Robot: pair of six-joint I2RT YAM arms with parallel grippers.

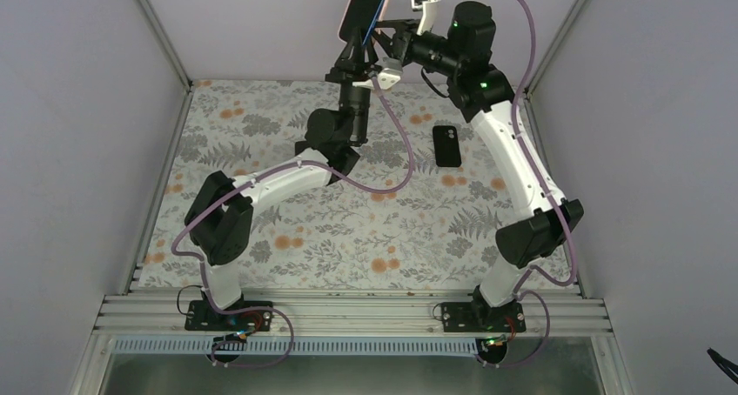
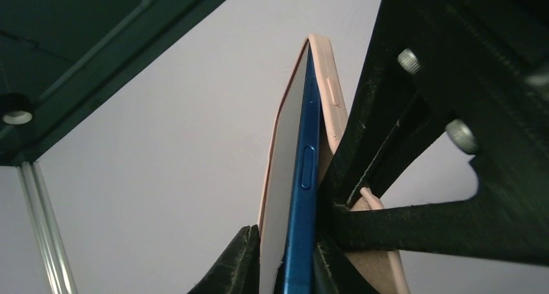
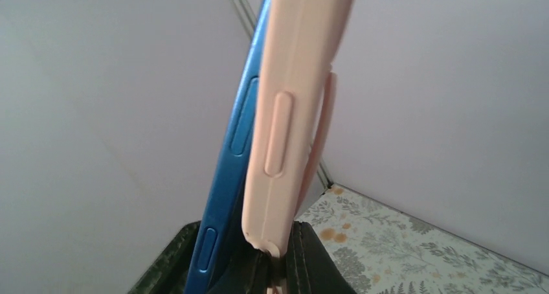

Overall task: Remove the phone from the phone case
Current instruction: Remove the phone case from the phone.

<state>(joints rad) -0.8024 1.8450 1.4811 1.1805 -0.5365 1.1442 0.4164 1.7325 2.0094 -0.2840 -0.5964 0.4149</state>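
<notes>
Although the phone case (image 2: 329, 106) gapes away from one long edge of the blue phone (image 2: 304, 177), the job is only part done. The phone sits inside the case along its other long edge, where a thin pink lip wraps the screen. Both are held aloft, the case well above the table (image 1: 348, 230), with a second black handset (image 1: 447, 144) lying flat far below the case.

Beneath the case, the left gripper (image 2: 285, 261) pinches the phone's lower end, a finger pressed to either face. Just beside it, the right gripper (image 3: 280, 258) is clamped tight on the case's long side rim. What is left, I judge, is to draw the two apart until that far lip lets go.

The left wrist view shows the wedge of gap between case and phone, and the far lip — only the lip can be read from above, where the two merge into one tilted slab. The right wrist view best shows the case's moulded button cover standing clear of the phone's side buttons. Only the top view shows the black handset.
</notes>
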